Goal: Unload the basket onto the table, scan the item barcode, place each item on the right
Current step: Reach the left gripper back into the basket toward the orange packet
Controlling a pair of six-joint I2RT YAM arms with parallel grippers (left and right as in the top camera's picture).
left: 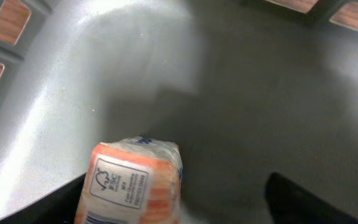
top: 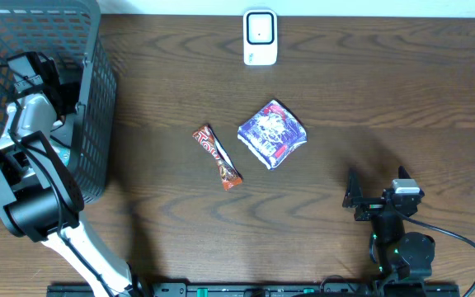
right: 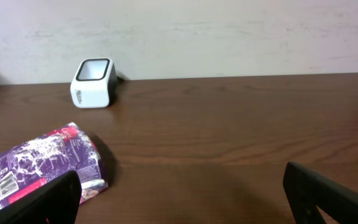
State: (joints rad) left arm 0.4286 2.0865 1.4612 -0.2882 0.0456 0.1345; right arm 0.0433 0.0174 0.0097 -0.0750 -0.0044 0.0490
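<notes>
Orange-and-white packet is your item. It lies on the floor of the grey basket at the far left of the counter.

Your left hand is down inside the basket, straddling the packet. The packet sits hard against the left finger, and a clear gap shows on the right-finger side. So the hand reads as released, jaws apart, nothing clamped yet. The packet's long axis looks to run up between the fingers, not across them, so a straight pinch across its narrow width should take it. The printed label side faces the wrist camera. I can't tell whether the barcode itself is showing.

Moving right, a candy bar and a purple pouch lie mid-counter, near each other but not touching. The scanner stands at the far edge behind them, well apart from the basket.

Your right hand sits at the near right, released wide, holding nothing, facing the pouch and scanner.

Key relation: the packet is directly under your left hand and well away from the right. The left arm takes it, then carries it up and rightward to the scanner.
</notes>
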